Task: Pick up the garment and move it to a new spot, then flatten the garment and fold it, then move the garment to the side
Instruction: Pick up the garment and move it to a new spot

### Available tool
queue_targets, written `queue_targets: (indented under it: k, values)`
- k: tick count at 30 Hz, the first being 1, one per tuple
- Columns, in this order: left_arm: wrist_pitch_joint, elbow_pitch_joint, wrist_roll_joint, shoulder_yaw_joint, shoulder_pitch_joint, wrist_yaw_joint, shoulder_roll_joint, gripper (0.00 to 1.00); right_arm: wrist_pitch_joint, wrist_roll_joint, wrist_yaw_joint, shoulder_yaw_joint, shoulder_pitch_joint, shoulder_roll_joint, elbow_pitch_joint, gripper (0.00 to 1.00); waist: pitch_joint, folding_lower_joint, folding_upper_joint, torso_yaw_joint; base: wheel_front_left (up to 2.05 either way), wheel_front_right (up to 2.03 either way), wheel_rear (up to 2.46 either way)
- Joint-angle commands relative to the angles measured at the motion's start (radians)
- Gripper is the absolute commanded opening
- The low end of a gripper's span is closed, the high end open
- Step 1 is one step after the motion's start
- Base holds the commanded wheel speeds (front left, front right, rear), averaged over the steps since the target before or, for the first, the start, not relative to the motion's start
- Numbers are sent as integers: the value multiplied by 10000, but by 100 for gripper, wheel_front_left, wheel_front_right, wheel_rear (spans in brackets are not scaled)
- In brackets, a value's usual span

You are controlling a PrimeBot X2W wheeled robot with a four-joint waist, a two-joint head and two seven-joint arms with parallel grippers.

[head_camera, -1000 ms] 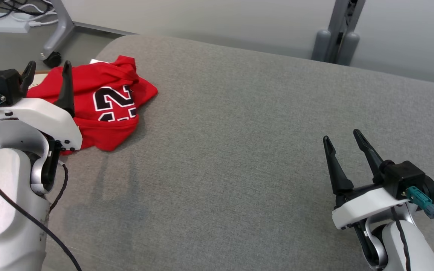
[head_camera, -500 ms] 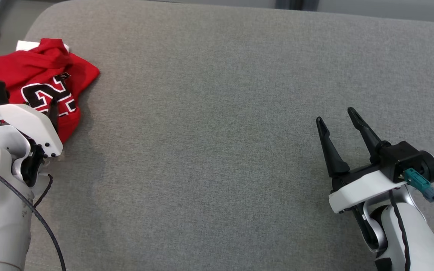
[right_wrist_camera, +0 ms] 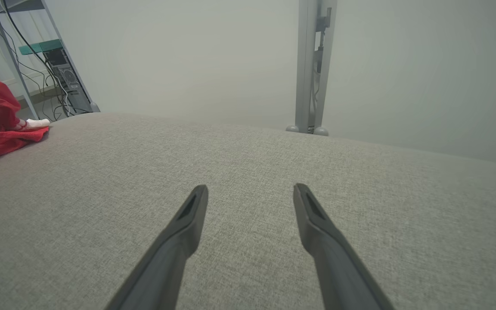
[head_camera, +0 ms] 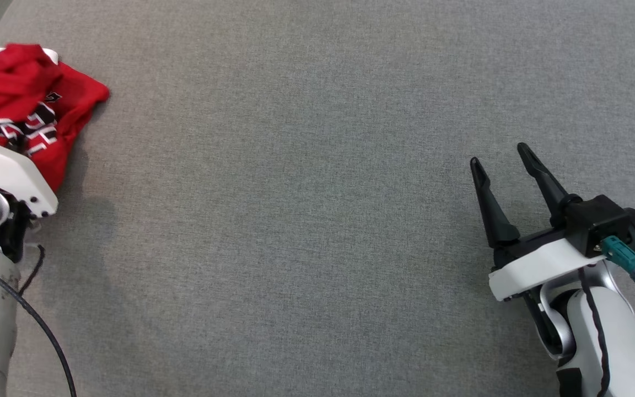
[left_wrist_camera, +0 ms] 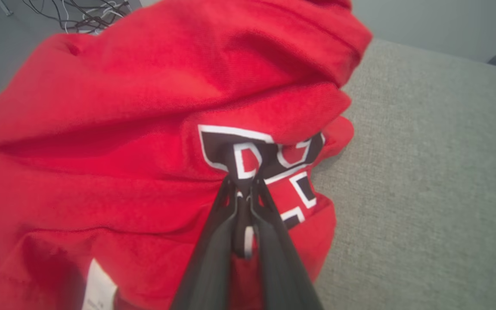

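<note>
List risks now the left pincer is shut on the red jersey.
1. Left pincer pinches only a small fold of the jersey at its print; it may slip when lifted.
2. Jersey lies bunched at the grey surface's edge; a stray pull could drop it off.
3. Right pincer stands open, far off: no backup.

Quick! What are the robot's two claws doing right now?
Left claw: closed, pinching the red shirt at its black-and-white print.
Right claw: open, holding nothing.
</note>
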Motion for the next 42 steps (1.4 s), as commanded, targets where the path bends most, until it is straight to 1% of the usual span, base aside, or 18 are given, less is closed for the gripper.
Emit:
queue_targets:
  k: [1, 2, 7, 8, 13, 17, 20, 25, 28, 31, 34, 38, 42]
  values:
    - [-431, -110, 6, 65, -388, 59, 232, 0, -56, -86, 19, -136, -105, -60, -19, 100, -55, 0, 0, 59, 0, 0, 0]
    - [-431, -110, 6, 65, -388, 59, 232, 0, -56, -86, 19, -136, -105, -60, -19, 100, -55, 0, 0, 59, 0, 0, 0]
    - [-2051, -773, 189, 49, -924, 272, 493, 0, -170, -163, 19, -474, 67, -75, -176, 100, -342, 0, 0, 266, 0, 0, 0]
    - [-2582, -1139, 238, 80, -1029, 359, 593, 0, -216, -158, 19, -570, 158, -51, -218, 100, -526, 0, 0, 312, 0, 0, 0]
    - [-3225, -2640, 311, 96, -640, 463, 629, 0, -303, -72, 19, -714, 322, 36, -283, 100, -1040, 0, 0, 262, 0, 0, 0]
    - [-3363, -4640, 382, 9, 280, 719, 276, 0, -380, -22, 19, -771, 501, 117, -333, 100, -1406, 0, 0, 121, 0, 0, 0]
    - [-3190, -6394, 498, -190, 1352, 1022, 32, 0, -401, 27, 19, -796, 544, 175, -419, 100, -1599, 0, 0, -77, 0, 0, 0]
    - [-2329, -9185, 801, -767, 3366, 1574, -321, 0, -456, 49, 19, -809, 715, 269, -542, 100, -1732, 0, 0, -616, 0, 0, 0]
    - [-1831, -10377, 959, -1255, 4328, 1715, -538, 0, -509, 106, 19, -918, 823, 305, -597, 100, -1722, 0, 0, -960, 0, 0, 0]
    - [-1456, -11109, 1107, -1845, 4957, 1668, -721, 0, -532, 152, 19, -978, 900, 335, -578, 100, -1724, 0, 0, -1375, 0, 0, 0]
    - [-1130, -11505, 1313, -2603, 5269, 1507, -969, 0, -607, 224, 19, -1038, 913, 343, -562, 100, -1693, 0, 0, -1818, 0, 0, 0]
    - [-815, -11575, 1588, -3562, 5339, 1202, -1233, 0, -700, 337, 19, -1028, 941, 354, -504, 100, -1596, 0, 0, -2559, 0, 0, 0]
    - [-650, -11606, 1784, -4311, 5103, 931, -1538, 0, -835, 612, 19, -930, 894, 347, -406, 100, -1490, 0, 0, -3396, 0, 0, 0]
